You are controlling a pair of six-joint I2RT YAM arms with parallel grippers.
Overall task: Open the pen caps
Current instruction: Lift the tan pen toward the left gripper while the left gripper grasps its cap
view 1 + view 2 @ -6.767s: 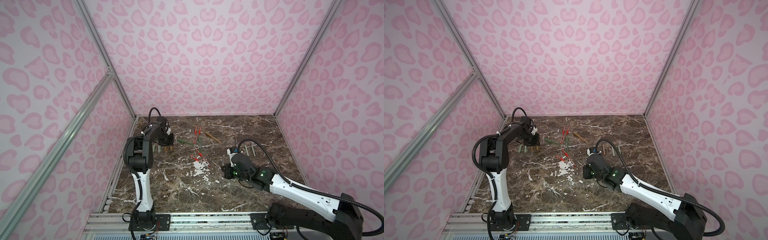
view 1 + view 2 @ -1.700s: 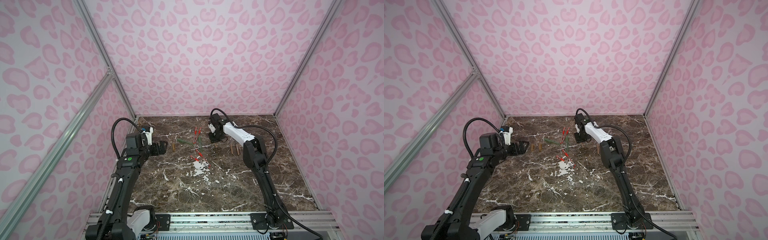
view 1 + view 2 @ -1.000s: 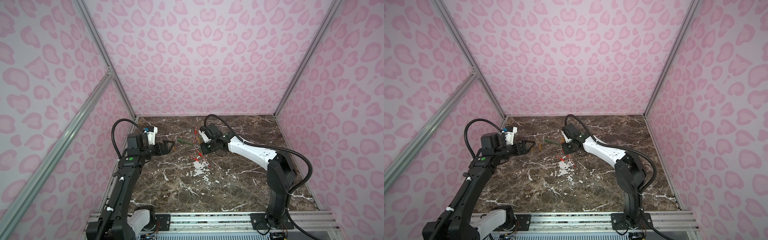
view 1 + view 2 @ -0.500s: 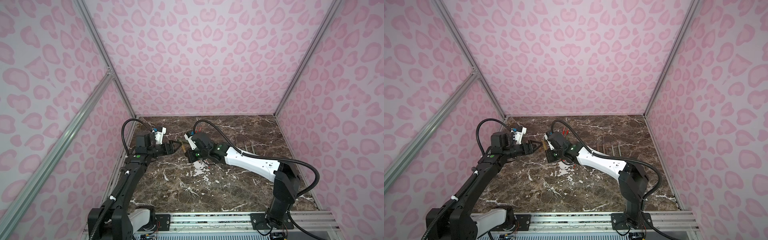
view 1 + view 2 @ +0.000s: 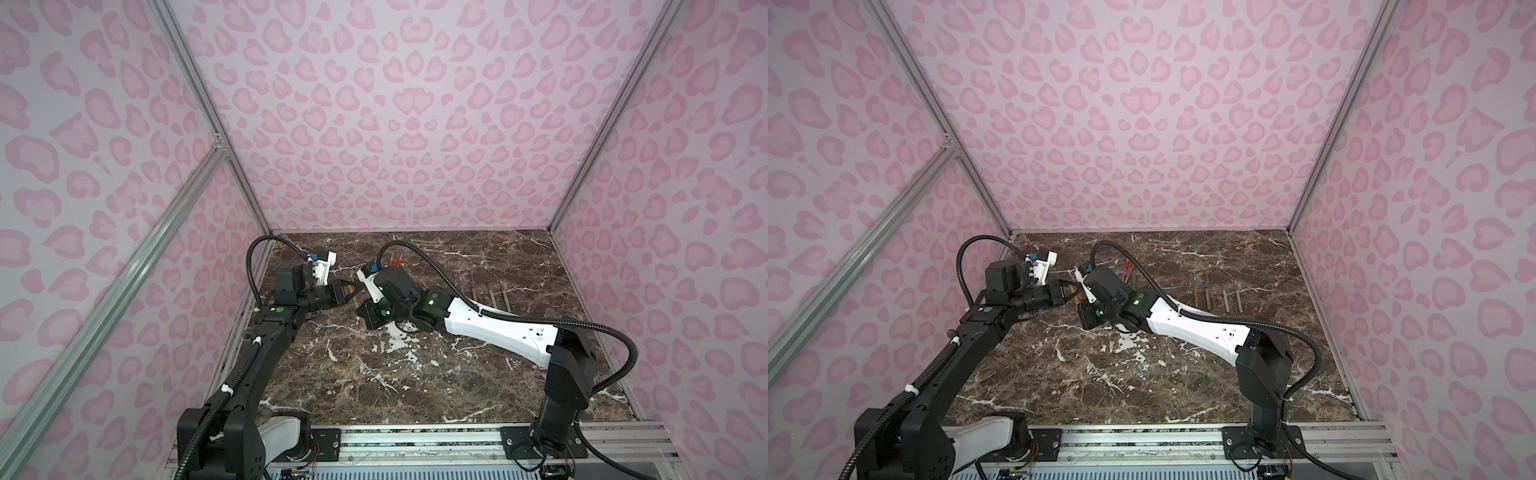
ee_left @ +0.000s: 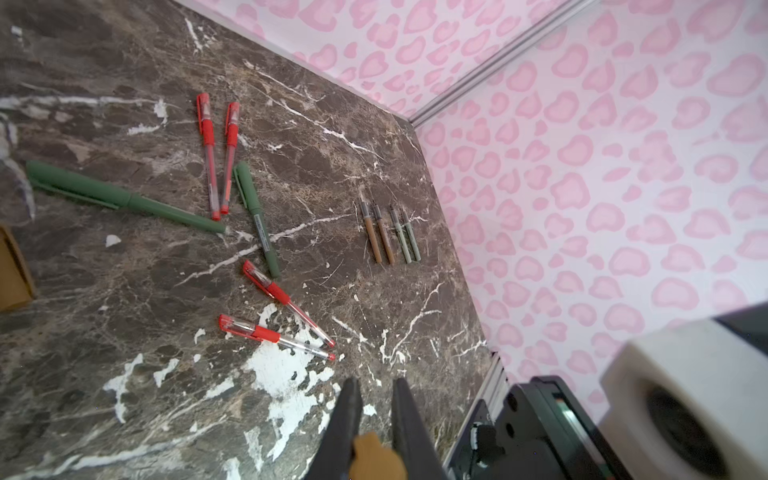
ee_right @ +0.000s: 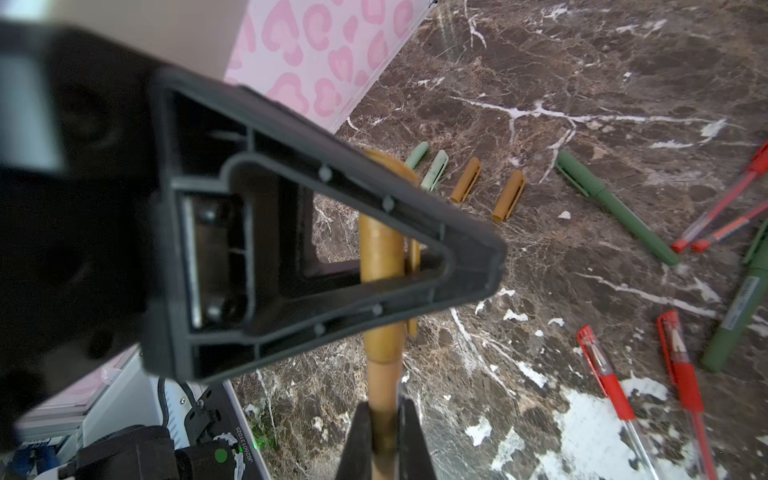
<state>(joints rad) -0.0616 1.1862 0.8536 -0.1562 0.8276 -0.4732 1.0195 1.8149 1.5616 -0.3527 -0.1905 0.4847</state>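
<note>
Right wrist view: "J6266131025" sticker beside tan pen, both arms' fingers clamped on it.

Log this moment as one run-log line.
step: uncapping tan pen | right claw: shut on barrel | left claw: shut on cap | cap: still on

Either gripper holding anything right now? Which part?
Both hold one tan pen. The right gripper clamps its barrel end; the left gripper is shut on the cap end.
</note>
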